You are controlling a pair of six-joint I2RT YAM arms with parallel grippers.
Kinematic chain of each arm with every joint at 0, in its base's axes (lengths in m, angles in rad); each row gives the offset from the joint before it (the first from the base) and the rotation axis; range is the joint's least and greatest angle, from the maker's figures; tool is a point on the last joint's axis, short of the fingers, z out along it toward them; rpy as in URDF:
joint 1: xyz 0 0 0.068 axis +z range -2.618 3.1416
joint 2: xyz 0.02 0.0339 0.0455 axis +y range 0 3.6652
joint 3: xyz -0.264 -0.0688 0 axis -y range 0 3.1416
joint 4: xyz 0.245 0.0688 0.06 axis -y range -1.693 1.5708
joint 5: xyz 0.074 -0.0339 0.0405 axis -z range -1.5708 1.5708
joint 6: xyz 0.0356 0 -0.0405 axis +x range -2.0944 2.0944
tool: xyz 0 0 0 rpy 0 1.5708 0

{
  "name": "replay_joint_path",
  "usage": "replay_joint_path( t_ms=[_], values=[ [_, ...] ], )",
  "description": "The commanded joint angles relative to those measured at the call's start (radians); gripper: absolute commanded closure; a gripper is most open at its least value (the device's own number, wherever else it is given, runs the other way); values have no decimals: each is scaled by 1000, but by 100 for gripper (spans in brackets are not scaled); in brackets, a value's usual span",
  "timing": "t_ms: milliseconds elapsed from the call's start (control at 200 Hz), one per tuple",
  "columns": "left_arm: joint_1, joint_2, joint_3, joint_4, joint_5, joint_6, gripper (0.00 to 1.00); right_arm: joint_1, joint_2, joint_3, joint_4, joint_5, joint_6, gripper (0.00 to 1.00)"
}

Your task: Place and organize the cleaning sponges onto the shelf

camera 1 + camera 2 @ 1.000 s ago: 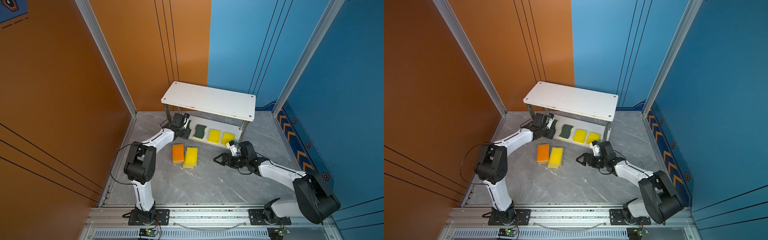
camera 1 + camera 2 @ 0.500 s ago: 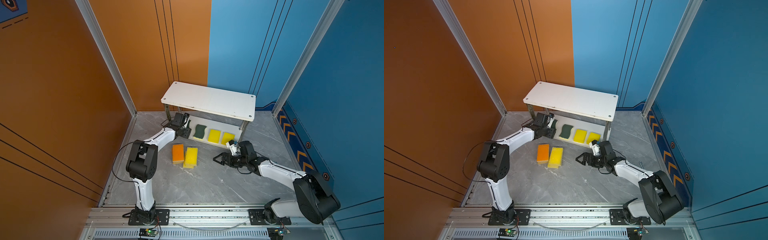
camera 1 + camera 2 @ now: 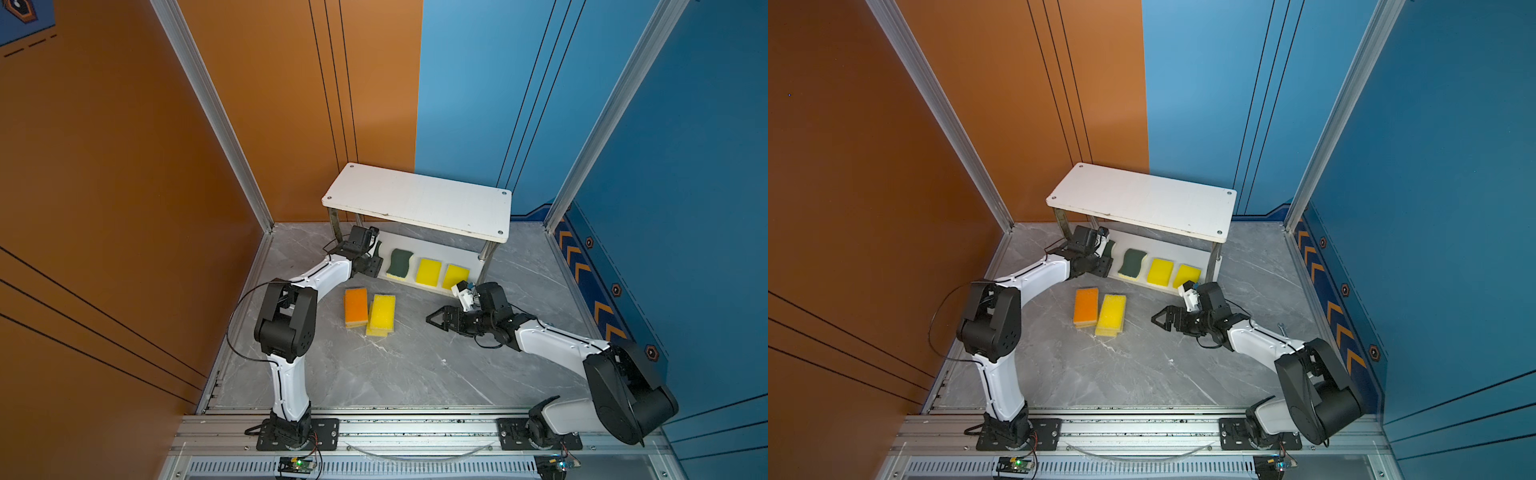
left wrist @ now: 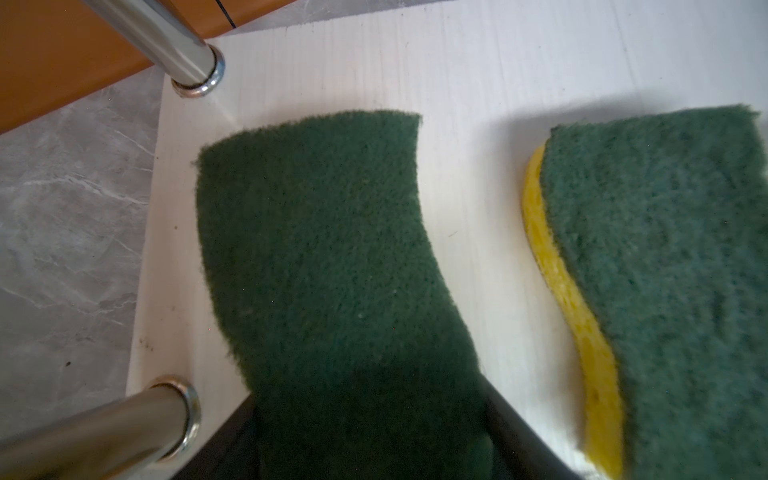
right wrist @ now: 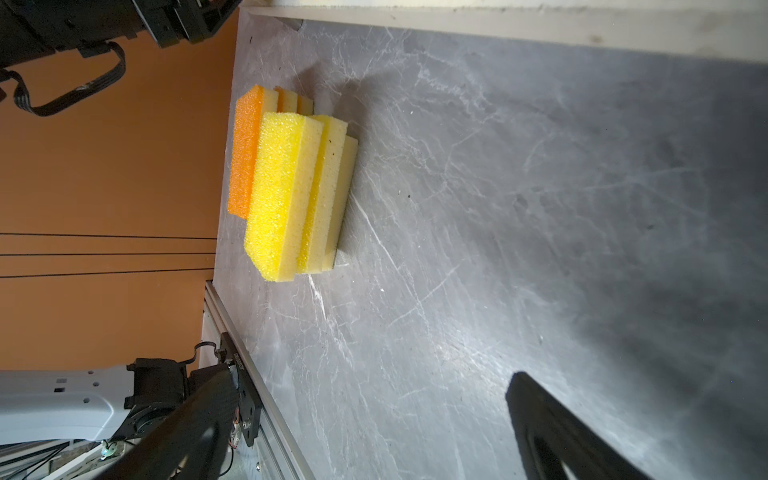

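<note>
A green scouring pad [image 4: 332, 266] is being set on the shelf [image 3: 390, 245] lower board, centre-left of frame, probably pinched by the left pincer [image 3: 376, 253]; release is needed next. Right pincer [image 3: 436, 320] is being held spread.

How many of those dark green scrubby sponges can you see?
2. One green sponge lies flat on the shelf's lower board, beside two yellow ones. The other green sponge sits at that board's left end, between the left gripper's jaws. More could hide under the top board.

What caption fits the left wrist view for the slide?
Left gripper holds a green scouring pad over the shelf's lower board, beside a second pad already placed.
</note>
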Motion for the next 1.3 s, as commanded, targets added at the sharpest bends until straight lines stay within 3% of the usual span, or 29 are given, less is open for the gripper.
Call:
replay_joint_path(
  t_ms=[0,1292],
  values=[
    [7,22,45,-24,-20,-13,30,8,11,21,11,19,15,0],
    [8,30,52,-46,-57,-43,28,17,30,25,32,11,25,0]
  ],
)
